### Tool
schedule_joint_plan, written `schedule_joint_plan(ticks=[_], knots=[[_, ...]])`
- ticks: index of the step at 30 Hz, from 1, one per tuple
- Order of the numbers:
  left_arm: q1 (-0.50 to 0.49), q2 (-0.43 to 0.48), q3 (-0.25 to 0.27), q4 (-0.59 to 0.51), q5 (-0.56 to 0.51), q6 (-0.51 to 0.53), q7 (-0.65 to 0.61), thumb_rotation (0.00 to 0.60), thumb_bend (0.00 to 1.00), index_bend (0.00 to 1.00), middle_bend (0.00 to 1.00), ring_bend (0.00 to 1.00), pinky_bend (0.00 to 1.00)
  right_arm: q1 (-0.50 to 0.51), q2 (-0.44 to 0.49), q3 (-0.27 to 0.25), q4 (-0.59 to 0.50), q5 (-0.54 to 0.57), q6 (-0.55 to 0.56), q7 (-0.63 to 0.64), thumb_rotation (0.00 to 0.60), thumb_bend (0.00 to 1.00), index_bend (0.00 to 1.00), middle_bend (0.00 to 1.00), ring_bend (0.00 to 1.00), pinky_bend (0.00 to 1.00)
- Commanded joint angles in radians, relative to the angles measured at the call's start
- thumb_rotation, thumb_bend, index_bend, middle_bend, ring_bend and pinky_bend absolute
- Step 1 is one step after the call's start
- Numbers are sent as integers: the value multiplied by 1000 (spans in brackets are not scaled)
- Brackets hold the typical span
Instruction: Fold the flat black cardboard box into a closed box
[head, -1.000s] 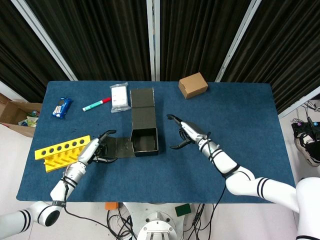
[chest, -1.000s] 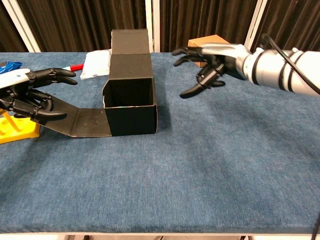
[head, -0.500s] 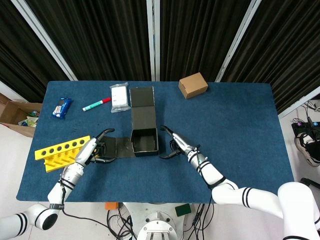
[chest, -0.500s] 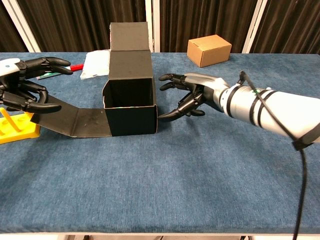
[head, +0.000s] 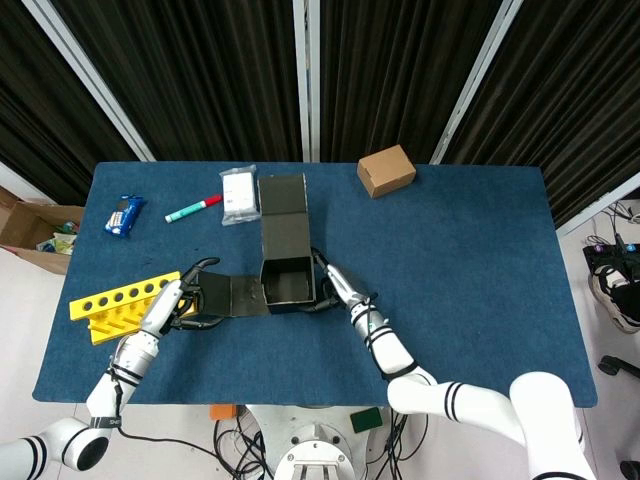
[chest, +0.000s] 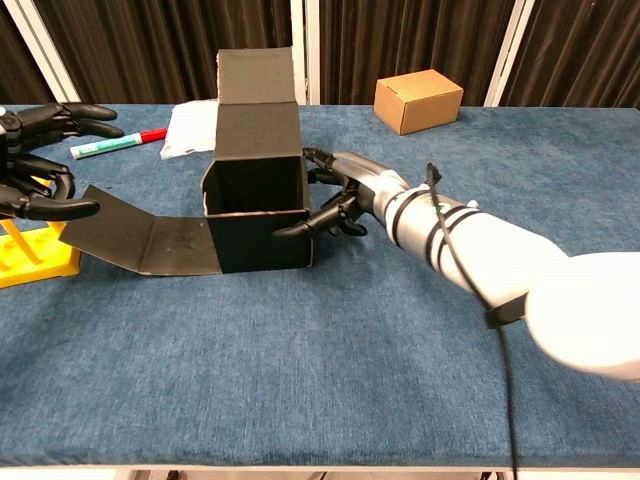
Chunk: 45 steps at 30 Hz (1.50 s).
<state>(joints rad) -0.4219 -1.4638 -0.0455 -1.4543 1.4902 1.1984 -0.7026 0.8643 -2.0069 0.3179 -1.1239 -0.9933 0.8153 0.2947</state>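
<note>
The right hand has moved in against the box at table centre, fingers spread on its right wall; left hand stays apart beside the flat flap, so folding can begin

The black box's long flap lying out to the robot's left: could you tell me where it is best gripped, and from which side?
Probably at its free outer edge, approached from the robot's left. That end of the flap lifts off the table, leaving room underneath, and the left hand is already there. The right hand sits at the black box.
</note>
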Motion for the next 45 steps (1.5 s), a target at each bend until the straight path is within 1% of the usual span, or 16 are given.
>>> schedule_joint_plan(ticks=[1, 2, 3, 5, 6, 9, 13, 17, 20, 23, 26, 29, 31, 37, 42, 45], knots=[[23, -17, 1, 6, 27, 60, 26, 569, 135, 157, 158, 654, 952, 18, -83, 57, 78, 13, 52, -15, 600, 172, 347, 480, 793, 1000], [29, -23, 1, 8, 34, 79, 38, 572, 133, 198, 196, 670, 952, 21, -88, 66, 84, 10, 52, -10, 600, 183, 384, 507, 794, 1000], [38, -31, 1, 13, 44, 104, 60, 572, 132, 228, 225, 684, 954, 23, -88, 77, 86, 5, 48, -4, 600, 188, 395, 515, 794, 1000], [47, -39, 7, 19, 66, 136, 96, 588, 131, 334, 315, 727, 962, 25, -78, 95, 78, 4, 42, 3, 600, 204, 402, 520, 794, 1000], [52, -44, 9, 26, 81, 157, 125, 598, 131, 375, 340, 738, 966, 24, -64, 109, 64, 4, 34, 10, 600, 207, 402, 519, 794, 1000], [56, -57, 21, 43, 118, 186, 188, 600, 130, 440, 396, 760, 979, 15, -18, 140, 10, 5, 19, 34, 600, 209, 402, 519, 793, 1000], [38, -73, 57, 62, 180, 172, 254, 600, 129, 477, 427, 776, 990, -17, 80, 176, -106, -2, -19, 94, 600, 209, 402, 518, 793, 1000], [4, -107, 74, 99, 204, 112, 349, 600, 152, 462, 421, 781, 992, -67, 196, 191, -241, -17, -54, 155, 600, 209, 402, 515, 793, 1000], [-31, -129, 62, 129, 183, 43, 407, 600, 166, 411, 390, 776, 992, -110, 267, 180, -324, -36, -62, 186, 600, 209, 403, 513, 793, 1000], [-61, -158, 22, 172, 161, 21, 458, 600, 202, 356, 342, 769, 993, -150, 323, 157, -389, -61, -66, 217, 600, 209, 403, 512, 792, 1000], [-76, -205, -27, 240, 169, 85, 499, 600, 257, 337, 335, 768, 994, -180, 358, 123, -421, -96, -57, 227, 600, 209, 401, 511, 792, 1000], [-85, -236, -55, 297, 203, 171, 532, 600, 304, 335, 335, 768, 994, -198, 374, 92, -432, -123, -49, 234, 600, 211, 400, 508, 791, 1000], [-92, -245, -62, 311, 224, 216, 522, 600, 311, 334, 335, 768, 994, -204, 378, 73, -430, -136, -49, 237, 600, 211, 399, 505, 791, 1000], [-117, -266, -64, 325, 266, 289, 458, 600, 311, 334, 335, 769, 994, -203, 367, 38, -424, -170, -53, 258, 600, 211, 392, 498, 791, 1000], [-139, -288, -61, 367, 280, 307, 442, 600, 281, 331, 333, 768, 994, -194, 361, 22, -415, -190, -58, 262, 600, 211, 388, 494, 791, 1000], [-148, -299, -57, 386, 278, 307, 427, 600, 258, 305, 319, 767, 995, -189, 357, 17, -409, -198, -56, 265, 600, 211, 387, 492, 791, 1000]])
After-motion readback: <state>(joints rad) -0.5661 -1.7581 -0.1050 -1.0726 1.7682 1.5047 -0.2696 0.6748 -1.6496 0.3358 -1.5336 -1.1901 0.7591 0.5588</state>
